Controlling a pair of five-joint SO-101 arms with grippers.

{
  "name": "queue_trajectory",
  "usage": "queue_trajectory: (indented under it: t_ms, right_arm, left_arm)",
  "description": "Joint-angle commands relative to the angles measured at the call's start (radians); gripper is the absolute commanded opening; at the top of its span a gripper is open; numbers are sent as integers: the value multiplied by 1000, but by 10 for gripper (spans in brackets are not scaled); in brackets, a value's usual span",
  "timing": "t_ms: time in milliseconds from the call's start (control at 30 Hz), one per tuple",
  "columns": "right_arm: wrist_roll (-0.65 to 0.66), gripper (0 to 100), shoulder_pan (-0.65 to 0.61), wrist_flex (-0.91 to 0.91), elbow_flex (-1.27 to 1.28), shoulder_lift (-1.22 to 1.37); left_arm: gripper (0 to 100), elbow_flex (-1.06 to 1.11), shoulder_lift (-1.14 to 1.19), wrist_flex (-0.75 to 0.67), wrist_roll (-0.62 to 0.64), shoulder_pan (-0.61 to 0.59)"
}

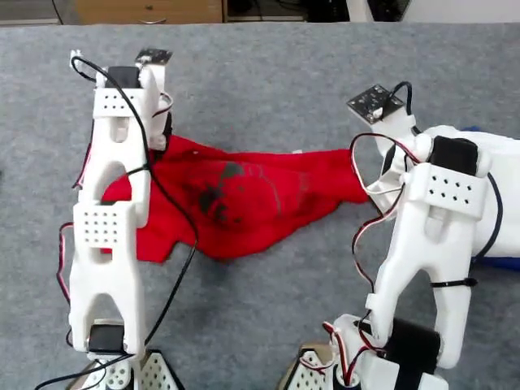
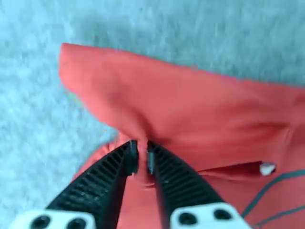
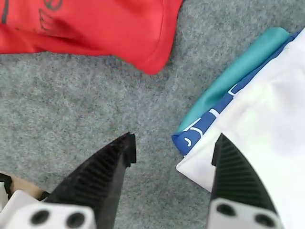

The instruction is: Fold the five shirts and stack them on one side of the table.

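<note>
**A:** What is seen in the high view?

**B:** A red shirt (image 1: 244,203) is seen lying unfolded and rumpled across the middle of the frame on the grey bench (image 1: 284,81), with a dark print turned upward. Its left part is crossed by the left arm (image 1: 110,219). At the right edge of the frame a stack of folded shirts (image 1: 500,154) is laid, white uppermost, and it is partly covered by the right arm (image 1: 435,236).

**A:** And what is shown by the left wrist view?

**B:** The left end effector (image 2: 139,155) is found pressed together on the red shirt. A raised ridge of cloth is pinched between the black fingers (image 2: 107,176), close to the shirt's edge. Grey bench is seen beyond that edge.

**A:** What is given by the right wrist view?

**B:** The right end effector (image 3: 175,143) is held spread wide over the bench and the corner of the stack. In that corner a white shirt (image 3: 267,109) is seen on top, a blue shirt (image 3: 200,129) under it, and a teal shirt (image 3: 233,76) showing beside the blue one. A corner of the red shirt is seen near the stack but apart from it, with a strip of bench between them.
</note>
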Motion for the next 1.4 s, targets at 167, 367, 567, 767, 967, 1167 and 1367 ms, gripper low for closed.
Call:
queue_trajectory:
  t_ms: [167, 367, 567, 767, 967, 1167, 1367]
  right_arm:
    - [-8, 267, -13, -3, -2, -38]
    - [-11, 267, -13, 6, -2, -39]
    - [-11, 267, -13, 6, -2, -39]
    - [-12, 267, -13, 6, -1, -39]
    - [-12, 267, -13, 9, -1, -39]
    - [-12, 267, -13, 43, -1, -39]
    - [-12, 267, -13, 48, -1, -39]
  left_arm:
    - [221, 123, -285, 12, -166, -18]
    - [221, 129, -289, 12, -439, -80]
    - [221, 132, -228, 11, -727, -133]
    - [221, 129, -165, 9, -819, -152]
    - [221, 129, -128, -11, -821, -144]
    - [221, 129, -120, -95, -816, -129]
    - [221, 130, -117, -97, -813, -101]
